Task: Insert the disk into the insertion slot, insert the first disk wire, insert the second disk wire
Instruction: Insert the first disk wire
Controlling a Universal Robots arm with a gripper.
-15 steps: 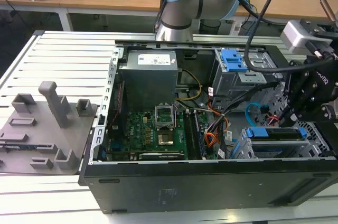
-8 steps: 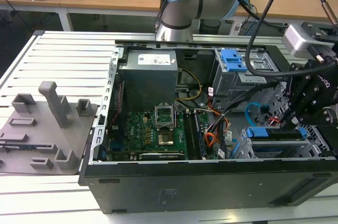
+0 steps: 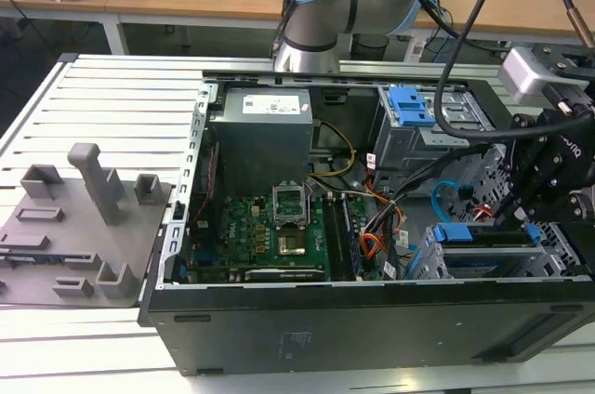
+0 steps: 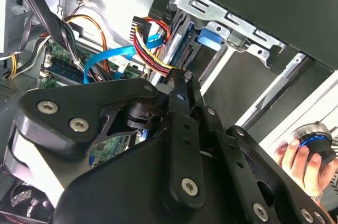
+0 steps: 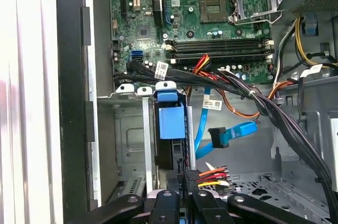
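My claw (image 5: pixel 188 180) pinches the first disk wire (image 5: pixel 214 174), just beside the disk (image 5: pixel 170 123) seated in the insertion slot (image 5: pixel 132 139).

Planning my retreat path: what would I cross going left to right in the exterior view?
Grey fixture plate → motherboard → orange wires → disk in the insertion slot. The pincer, shut on the red-yellow wire plug, overlaps the disk, so it is left out.
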